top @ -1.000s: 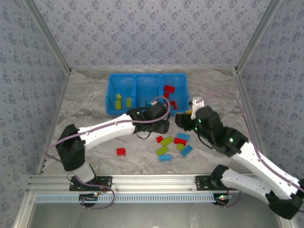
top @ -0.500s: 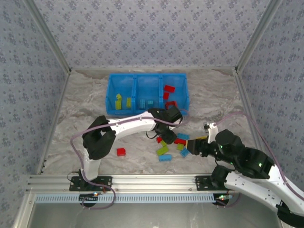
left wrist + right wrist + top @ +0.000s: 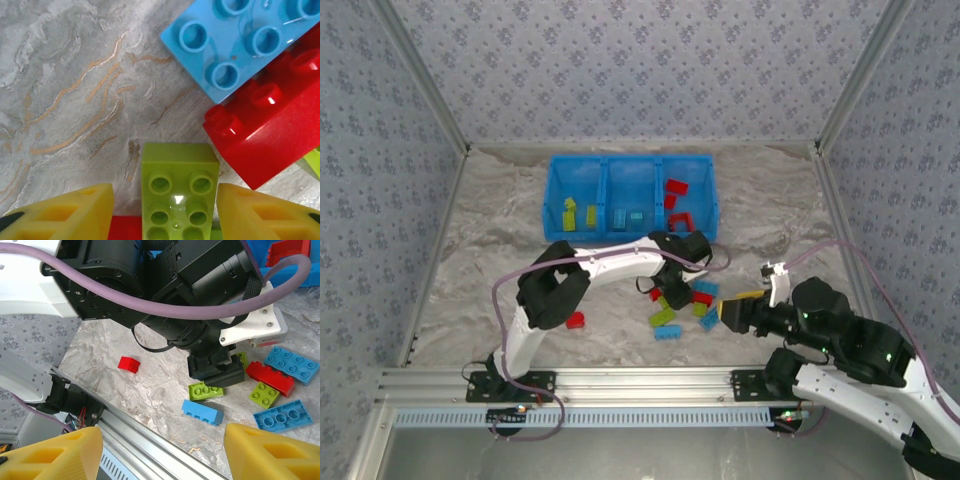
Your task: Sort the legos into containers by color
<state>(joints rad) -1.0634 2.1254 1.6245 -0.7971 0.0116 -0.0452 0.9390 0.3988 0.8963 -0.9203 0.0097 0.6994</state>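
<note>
Marbled bench (image 3: 480,250) is carrying loose legos (image 3: 665,318) on the near side of the blue bin (image 3: 630,158).
One yellow-green brick (image 3: 180,180) is lying between the left fingers (image 3: 70,212), which are standing apart and straddling it; the right fingers (image 3: 55,452) are hanging spread wide and empty, just right of the pile.

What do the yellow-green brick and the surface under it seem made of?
The yellow-green brick: glossy molded plastic, going by crisp studs and a bright highlight. The surface: matte grey with tan veins like marble; stone or print, I cannot tell.
</note>
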